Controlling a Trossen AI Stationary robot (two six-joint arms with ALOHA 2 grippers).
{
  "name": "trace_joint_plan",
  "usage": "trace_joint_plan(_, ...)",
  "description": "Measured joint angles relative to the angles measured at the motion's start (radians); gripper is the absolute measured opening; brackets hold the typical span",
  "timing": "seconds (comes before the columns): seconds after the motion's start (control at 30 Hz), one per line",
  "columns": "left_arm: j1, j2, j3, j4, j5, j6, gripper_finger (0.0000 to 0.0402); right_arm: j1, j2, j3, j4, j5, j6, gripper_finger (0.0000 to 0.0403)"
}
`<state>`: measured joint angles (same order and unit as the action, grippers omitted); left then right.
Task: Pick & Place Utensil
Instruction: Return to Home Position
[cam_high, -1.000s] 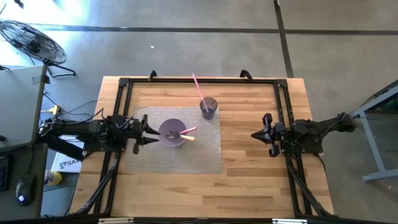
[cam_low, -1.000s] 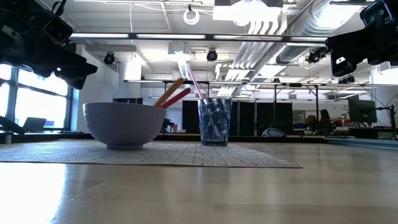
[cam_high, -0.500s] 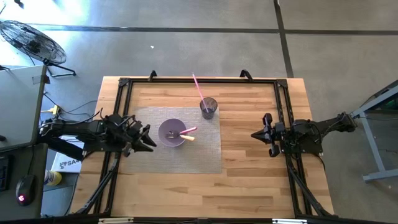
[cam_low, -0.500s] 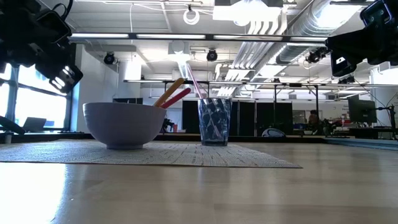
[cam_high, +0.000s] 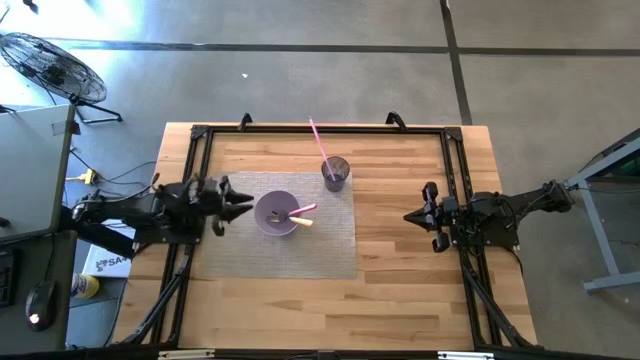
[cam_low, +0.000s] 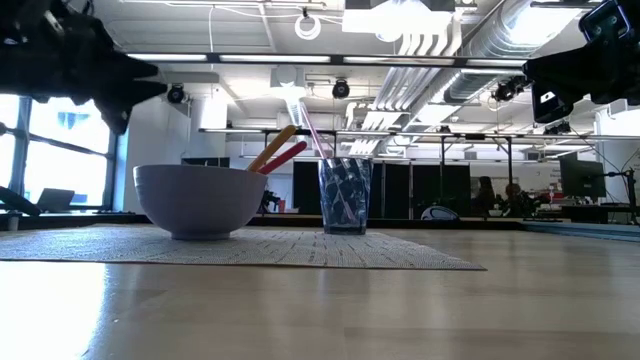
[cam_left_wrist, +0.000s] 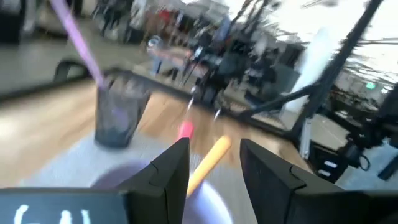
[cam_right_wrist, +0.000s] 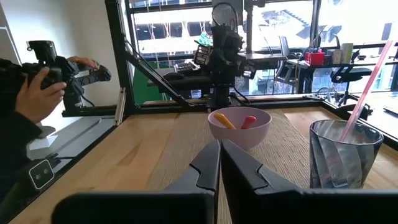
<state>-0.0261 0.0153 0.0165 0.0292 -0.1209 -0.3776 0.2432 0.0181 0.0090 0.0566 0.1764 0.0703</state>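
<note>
A lilac bowl stands on a grey woven mat. Two utensils lie in it, one with an orange handle and one with a red handle; both handles lean on the rim nearest the right arm. A dark cup with a pink straw stands at the mat's far right corner. My left gripper is open and hovers just left of the bowl, above rim height, its fingers pointing over the bowl. My right gripper is shut and waits right of the mat.
Black frame rails run along the table's left, far and right sides. Bare wood lies between the mat and my right gripper and along the near edge. A person holding a black control arm stands beyond the table's near edge.
My left gripper has drawn back a little from the bowl, dipped toward the near edge, then swung toward the far edge and risen, turning about its wrist. The bowl, utensils and cup have stayed put.
</note>
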Motion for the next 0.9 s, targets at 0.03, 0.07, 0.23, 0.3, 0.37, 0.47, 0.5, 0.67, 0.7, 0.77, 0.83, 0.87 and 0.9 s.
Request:
trace_joint_plan(0.03, 0.0, -0.016, 0.0, 0.002, 0.005, 0.034, 0.014, 0.0, 0.0, 0.0, 0.0, 0.0, 0.0, 0.0009)
trace_joint_plan(0.07, 0.0, -0.012, -0.001, 0.014, 0.012, 0.069, 0.014, 0.0, 0.0, 0.0, 0.0, 0.0, 0.0, 0.0009)
trace_joint_plan(0.23, 0.0, -0.009, -0.001, -0.01, 0.059, 0.162, 0.014, 0.0, 0.008, 0.0, 0.004, 0.004, 0.0, 0.0005)
trace_joint_plan(0.3, 0.0, -0.01, -0.002, -0.01, 0.087, 0.131, 0.014, 0.0, 0.011, 0.0, 0.005, 0.006, 0.0, 0.0005)
trace_joint_plan(0.37, 0.0, -0.009, -0.002, -0.019, 0.109, 0.118, 0.014, 0.0, 0.011, 0.0, 0.005, 0.006, 0.0, 0.0006)
trace_joint_plan(0.47, 0.0, -0.009, -0.003, -0.017, 0.115, 0.115, 0.014, 0.0, 0.011, 0.0, 0.005, 0.006, 0.0, 0.0008)
trace_joint_plan(0.5, 0.0, -0.009, -0.003, -0.017, 0.114, 0.115, 0.014, 0.0, 0.011, 0.0, 0.005, 0.006, 0.0, 0.0009)
trace_joint_plan(0.67, 0.0, -0.009, 0.002, -0.031, 0.114, 0.114, 0.0141, 0.0, 0.011, 0.0, 0.005, 0.005, 0.0, 0.0006)
trace_joint_plan(0.7, 0.0, -0.009, 0.002, -0.032, 0.115, 0.114, 0.0141, 0.0, 0.011, 0.0, 0.005, 0.005, 0.0, 0.0005)
trace_joint_plan(0.77, 0.0, -0.009, 0.002, -0.032, 0.114, 0.114, 0.0141, 0.0, 0.011, 0.0, 0.005, 0.005, 0.0, 0.0005)
trace_joint_plan(0.83, 0.0, -0.009, 0.002, -0.032, 0.113, 0.114, 0.0141, 0.0, 0.011, 0.0, 0.005, 0.005, 0.0, 0.0006)
trace_joint_plan(0.87, -0.001, -0.009, 0.002, -0.032, 0.112, 0.114, 0.0141, 0.0, 0.011, 0.0, 0.006, 0.005, 0.0, 0.0007)
trace_joint_plan(0.9, -0.001, -0.009, 0.002, -0.032, 0.113, 0.112, 0.0141, 0.0, 0.011, 0.0, 0.006, 0.005, 0.0, 0.0008)
